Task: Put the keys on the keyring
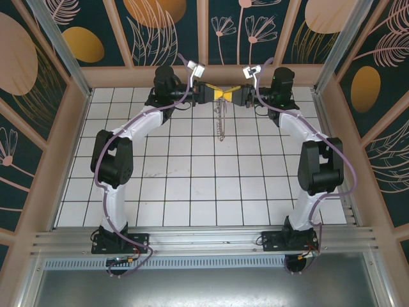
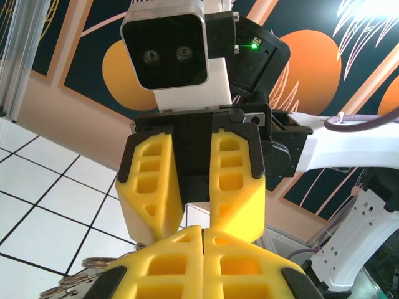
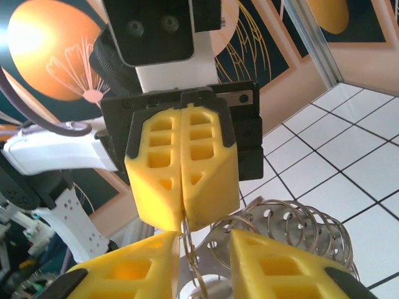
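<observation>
From above, the left hand (image 1: 218,94) and right hand (image 1: 232,96) meet over the far middle of the surface (image 1: 192,173), the keyring (image 1: 221,123) hanging beneath them; in the left wrist view the left hand (image 2: 202,255) is clamped tight; in the right wrist view it pinches the keyring (image 3: 280,230) between the right hand's (image 3: 204,268) parted fingers.

Keyring (image 1: 221,121) hanging edge-on, fringed with small rings.
</observation>
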